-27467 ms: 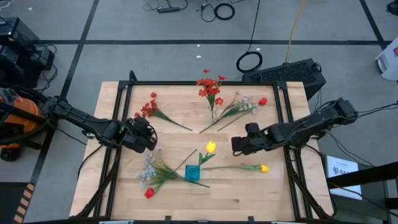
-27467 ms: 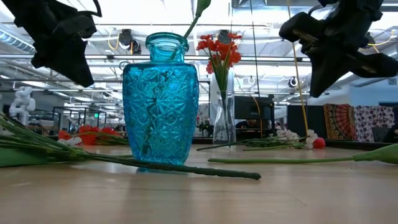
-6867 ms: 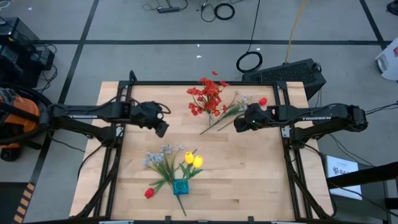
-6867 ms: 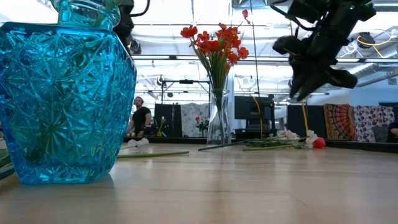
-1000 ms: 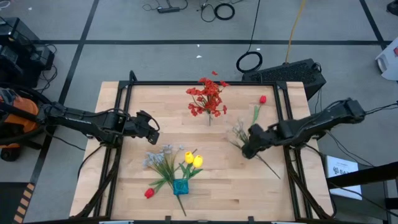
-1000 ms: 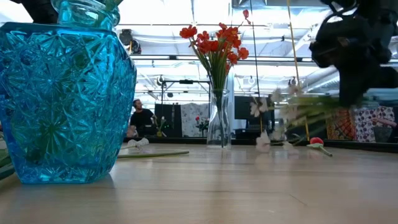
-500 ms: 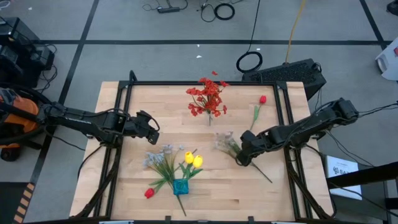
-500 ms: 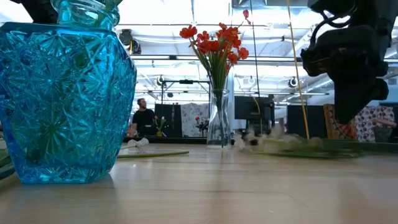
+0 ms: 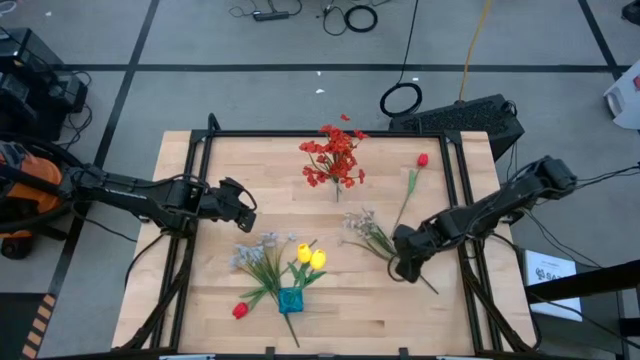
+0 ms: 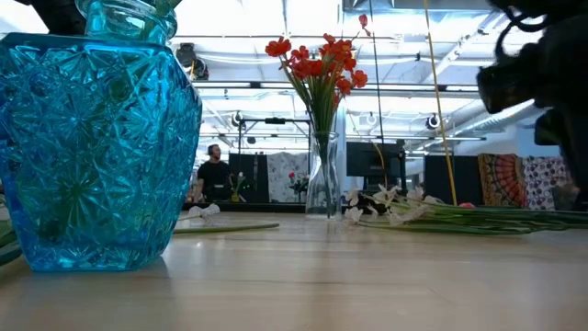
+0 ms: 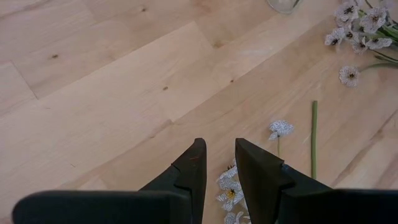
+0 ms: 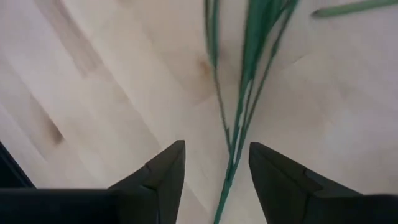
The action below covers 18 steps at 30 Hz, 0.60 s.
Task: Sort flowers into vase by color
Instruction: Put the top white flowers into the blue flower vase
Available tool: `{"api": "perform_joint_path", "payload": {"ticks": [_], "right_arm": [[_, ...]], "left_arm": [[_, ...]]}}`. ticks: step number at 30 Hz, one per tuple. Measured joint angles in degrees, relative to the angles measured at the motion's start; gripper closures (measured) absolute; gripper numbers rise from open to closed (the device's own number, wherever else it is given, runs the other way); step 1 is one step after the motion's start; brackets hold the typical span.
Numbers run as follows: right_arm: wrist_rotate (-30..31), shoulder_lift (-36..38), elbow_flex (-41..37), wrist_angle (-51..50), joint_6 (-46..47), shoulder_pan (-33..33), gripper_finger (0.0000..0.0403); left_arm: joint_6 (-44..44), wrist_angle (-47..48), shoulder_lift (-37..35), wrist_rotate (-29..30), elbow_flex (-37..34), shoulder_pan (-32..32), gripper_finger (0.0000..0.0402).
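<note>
On the table's right half, pale spray (image 9: 362, 228): lying flat, stems between the parted fingers of the right gripper (image 9: 404, 266), ungripped.
Left gripper (image 9: 244, 207): hovering left, slightly parted, empty.
Blue vase (image 9: 290, 300): near edge, yellow tulips (image 9: 311, 257) inside.

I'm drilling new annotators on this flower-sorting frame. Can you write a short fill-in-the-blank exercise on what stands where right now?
1. The red flowers stand in a clear ____ vase near the table's far edge.
2. The two yellow tulips stand in the ____ vase.
3. The pale spray lies flat on the table by the ____ gripper, whose fingers are open.
4. A single red bud lies near the table's far ____ corner.

Missing words: glass; blue; right; right
</note>
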<state>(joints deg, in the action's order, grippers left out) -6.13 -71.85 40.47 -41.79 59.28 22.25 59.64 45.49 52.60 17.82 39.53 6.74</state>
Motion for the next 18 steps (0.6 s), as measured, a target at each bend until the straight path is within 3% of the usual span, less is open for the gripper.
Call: {"api": "perform_joint_path", "payload": {"ticks": [18], "right_arm": [[4.94, -14.13, 0.1, 4.09, -4.94, 1.87, 0.0233]], "left_arm": [[-0.03, -0.02, 0.0, 0.31, 0.0, 0.0, 0.0311]]}}
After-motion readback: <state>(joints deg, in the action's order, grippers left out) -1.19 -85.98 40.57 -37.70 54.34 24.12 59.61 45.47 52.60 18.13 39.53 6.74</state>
